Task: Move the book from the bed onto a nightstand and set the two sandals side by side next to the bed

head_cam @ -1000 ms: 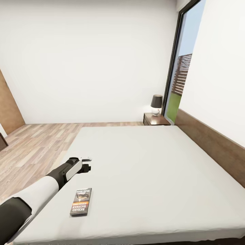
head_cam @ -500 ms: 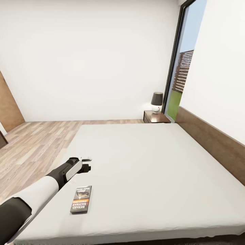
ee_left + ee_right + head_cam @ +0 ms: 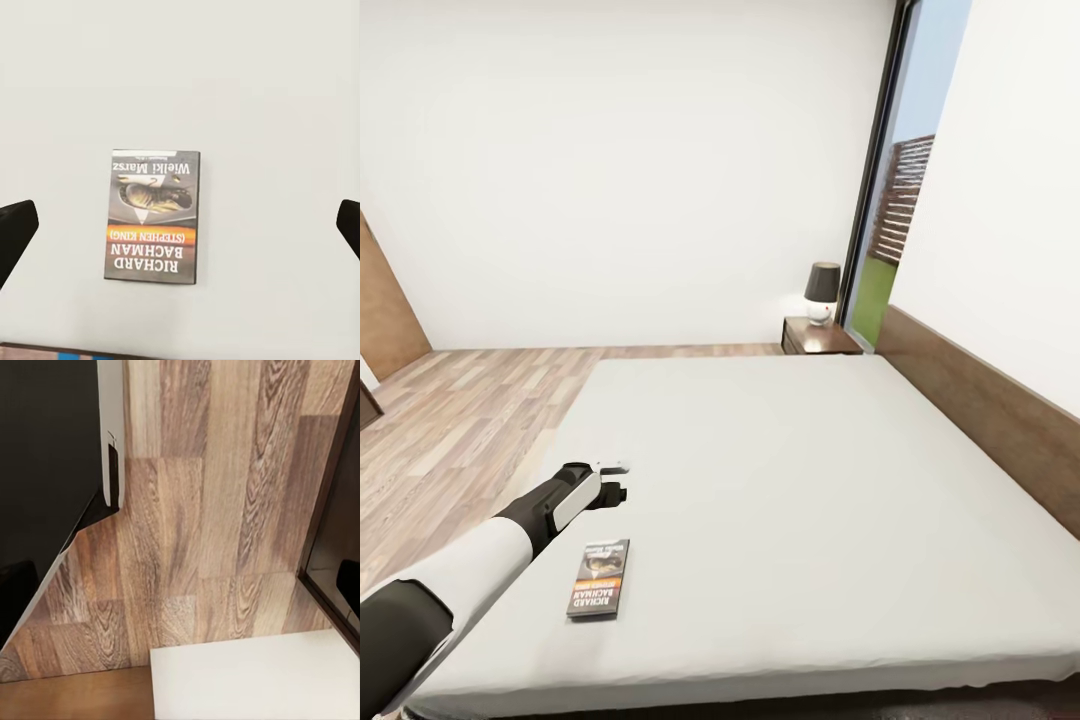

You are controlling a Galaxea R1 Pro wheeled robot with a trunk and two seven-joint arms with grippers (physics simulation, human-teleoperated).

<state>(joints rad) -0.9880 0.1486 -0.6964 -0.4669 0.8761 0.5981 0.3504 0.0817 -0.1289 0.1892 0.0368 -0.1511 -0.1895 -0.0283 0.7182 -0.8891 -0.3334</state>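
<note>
near the foot edge of the bed (image 3: pixel 790 470), the paperback book (image 3: pixel 599 592) lies flat under the left gripper (image 3: pixel 180 232), jaws spread wide and empty, so a sloppy descent could just shove that thin cover across the mattress instead of pinching it.

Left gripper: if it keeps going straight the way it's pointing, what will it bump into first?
Probably the book. The left gripper is open and looks straight at it as it lies flat on the bed, though depth is unclear.
</note>
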